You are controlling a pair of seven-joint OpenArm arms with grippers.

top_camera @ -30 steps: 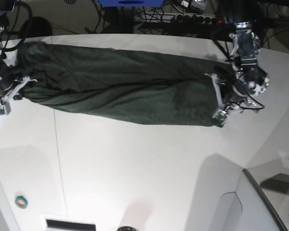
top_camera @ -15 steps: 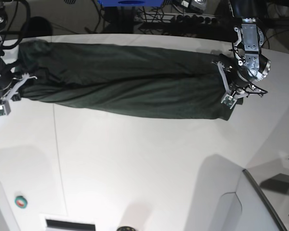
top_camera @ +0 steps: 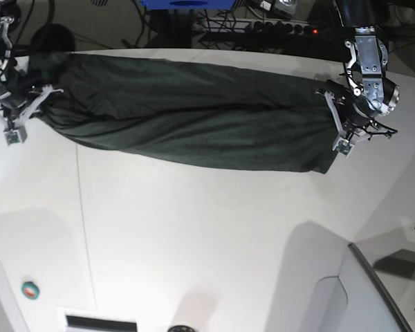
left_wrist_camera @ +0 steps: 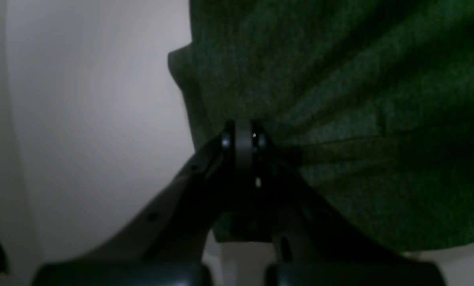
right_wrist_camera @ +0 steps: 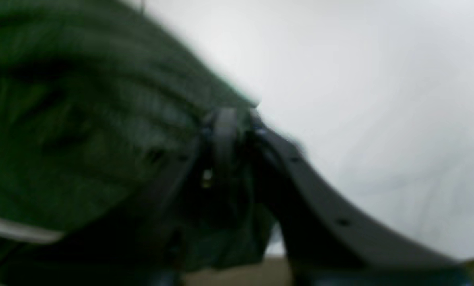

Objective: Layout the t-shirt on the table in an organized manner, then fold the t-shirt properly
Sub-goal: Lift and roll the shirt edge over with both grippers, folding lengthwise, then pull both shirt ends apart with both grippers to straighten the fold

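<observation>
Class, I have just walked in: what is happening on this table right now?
A two-armed robot has a dark green t-shirt stretched lengthwise between its arms on the white table. The left pincer is shut on one end of the cloth; its wrist view shows fabric bunched at the fingertips. The right pincer sits at the other end, but that view is too blurred to show whether it grips. The shirt lies as a long wrinkled band, not yet folded.
</observation>
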